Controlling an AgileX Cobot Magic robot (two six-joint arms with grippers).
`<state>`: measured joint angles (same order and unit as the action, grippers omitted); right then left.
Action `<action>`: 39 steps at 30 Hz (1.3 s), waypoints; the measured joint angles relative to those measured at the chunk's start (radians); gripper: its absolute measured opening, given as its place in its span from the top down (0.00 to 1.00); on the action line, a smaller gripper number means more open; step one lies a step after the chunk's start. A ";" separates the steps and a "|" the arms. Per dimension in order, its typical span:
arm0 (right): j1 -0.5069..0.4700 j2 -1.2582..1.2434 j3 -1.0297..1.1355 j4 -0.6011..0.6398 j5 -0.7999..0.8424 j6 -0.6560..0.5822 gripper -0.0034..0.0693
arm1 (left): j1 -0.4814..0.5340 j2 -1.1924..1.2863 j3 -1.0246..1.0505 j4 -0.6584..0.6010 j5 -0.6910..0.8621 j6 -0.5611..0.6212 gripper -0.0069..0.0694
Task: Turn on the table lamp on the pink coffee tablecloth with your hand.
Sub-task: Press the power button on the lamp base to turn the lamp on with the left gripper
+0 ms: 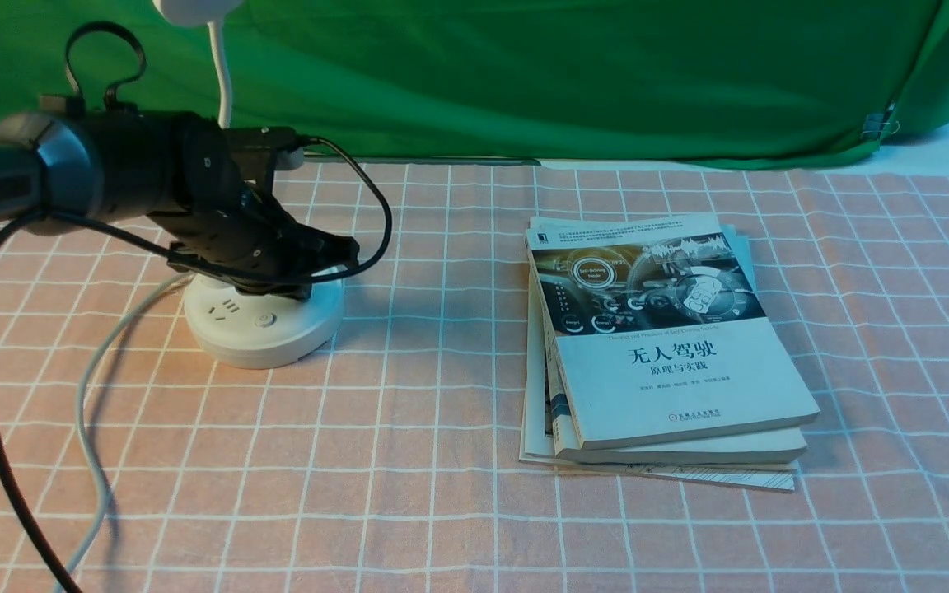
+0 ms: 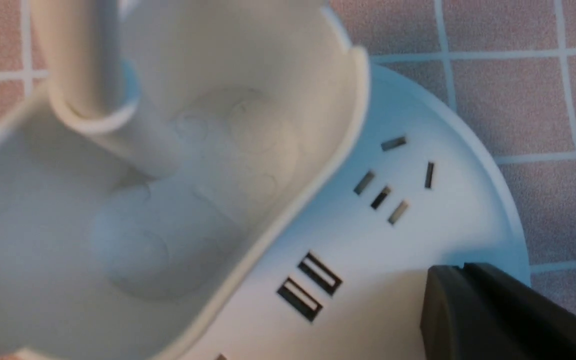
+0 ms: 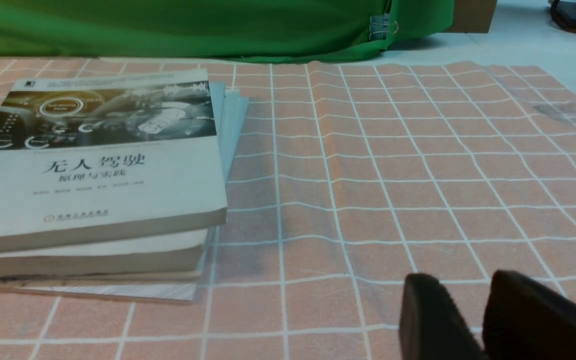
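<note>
Pink gridded tablecloth (image 1: 425, 461) beneath the table lamp (image 1: 264, 329)
Left pincer (image 2: 448, 295) closed, holding nothing, over the lamp's base; books (image 1: 672, 346) well to its right.

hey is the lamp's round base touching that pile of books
Apart. In the front view, pink tablecloth shows between the lamp base and the books.
</note>
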<state>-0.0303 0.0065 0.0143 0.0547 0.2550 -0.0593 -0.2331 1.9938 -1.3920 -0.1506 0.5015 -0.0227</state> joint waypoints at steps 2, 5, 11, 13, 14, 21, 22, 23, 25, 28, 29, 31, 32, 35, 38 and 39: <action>0.000 0.000 0.000 0.000 0.000 0.000 0.63 | 0.000 0.000 0.000 0.000 -0.012 0.000 0.88; 0.000 0.000 0.000 0.000 0.000 0.000 0.63 | 0.000 0.000 0.000 -0.002 -0.022 0.000 0.88; 0.000 0.000 0.000 0.000 0.000 0.000 0.63 | 0.000 0.000 0.000 -0.044 -0.011 0.000 0.88; 0.000 0.000 0.000 0.000 0.000 0.000 0.63 | 0.000 0.000 0.000 -0.073 -0.007 0.000 0.88; 0.000 0.000 0.000 0.000 0.000 0.000 0.63 | 0.000 0.000 0.000 -0.080 -0.007 0.000 0.88; 0.000 0.000 0.000 0.000 0.000 0.000 0.63 | 0.000 0.000 0.000 -0.090 -0.007 0.005 0.88; 0.000 0.000 0.000 0.000 0.000 0.000 0.63 | 0.000 0.001 0.000 -0.090 -0.007 0.007 0.88; 0.000 0.000 0.000 0.000 0.000 0.000 0.63 | 0.000 0.003 0.000 -0.089 -0.007 0.007 0.88; 0.000 0.000 0.000 0.000 0.000 0.000 0.63 | 0.000 0.011 -0.003 -0.090 -0.012 0.007 0.88; 0.000 0.000 0.000 0.000 0.000 0.000 0.63 | -0.002 0.026 -0.011 -0.099 -0.019 0.011 0.88; 0.000 0.000 0.000 0.000 0.000 0.000 0.63 | -0.002 0.027 -0.011 -0.099 -0.019 0.011 0.88; 0.000 0.000 0.000 0.000 0.000 0.000 0.63 | -0.002 0.036 -0.017 -0.102 -0.024 0.013 0.88; 0.000 0.000 0.000 0.000 0.000 0.000 0.63 | -0.002 0.036 -0.017 -0.102 -0.022 0.013 0.88; 0.000 0.000 0.000 0.000 0.000 0.000 0.63 | -0.002 0.039 -0.022 -0.102 -0.025 0.015 0.88; 0.000 0.000 0.000 0.000 0.000 0.000 0.63 | -0.002 0.029 -0.020 -0.102 -0.029 0.015 0.88; 0.000 0.000 0.000 0.000 0.000 0.000 0.63 | -0.002 0.024 -0.017 -0.101 -0.029 0.015 0.88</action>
<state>-0.0303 0.0065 0.0143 0.0547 0.2550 -0.0593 -0.2354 2.0174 -1.4086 -0.2516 0.4721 -0.0080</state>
